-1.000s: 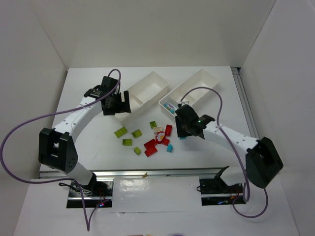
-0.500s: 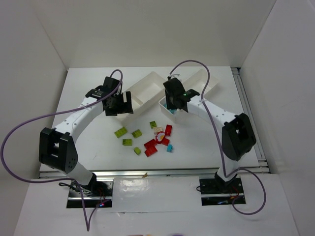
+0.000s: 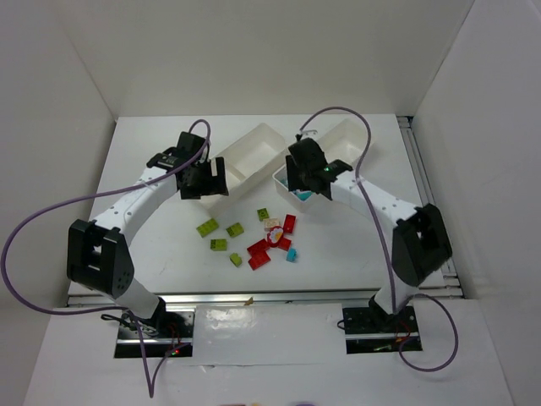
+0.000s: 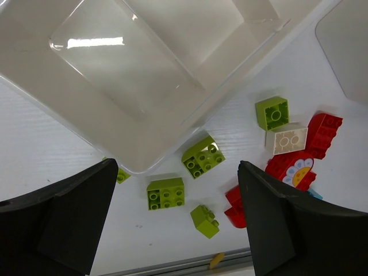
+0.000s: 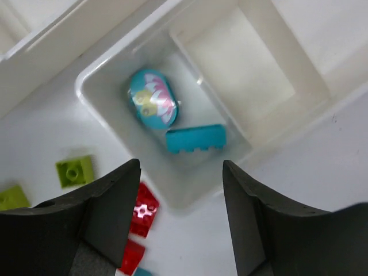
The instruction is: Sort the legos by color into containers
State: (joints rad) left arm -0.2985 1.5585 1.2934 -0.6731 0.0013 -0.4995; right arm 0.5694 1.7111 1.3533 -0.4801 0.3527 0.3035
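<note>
Up from the loose pile and over to 12 o'clock goes the right gripper [image 3: 306, 179], which a second ago hung low beside the bricks and now hangs above the near compartment of the right tray [image 3: 353, 135]. Its jaws stand partly apart and hold nothing; the cyan brick [image 5: 195, 139] lies on the compartment floor below them, just beside a round cyan piece [image 5: 153, 99]. The left gripper [image 3: 205, 180] has not shifted: it hovers at the near corner of the left tray [image 3: 254, 139] with jaws spread wide and empty.

By my reading the sort is early. Two cyan pieces are binned, and the left tray shows nothing inside in the wrist view. Still on the table [image 3: 152, 169], at 6 o'clock of the trays, lie the lime green bricks [image 3: 219, 244], the red bricks [image 3: 259, 254], a beige brick [image 3: 272, 224] and one more small cyan brick [image 3: 292, 255].

Room to move looks fair. The pile sits near the right tray's near wall, so a low sweep toward 6 o'clock could catch that rim. Open table lies at 9 o'clock of the green bricks, well apart from either tray
</note>
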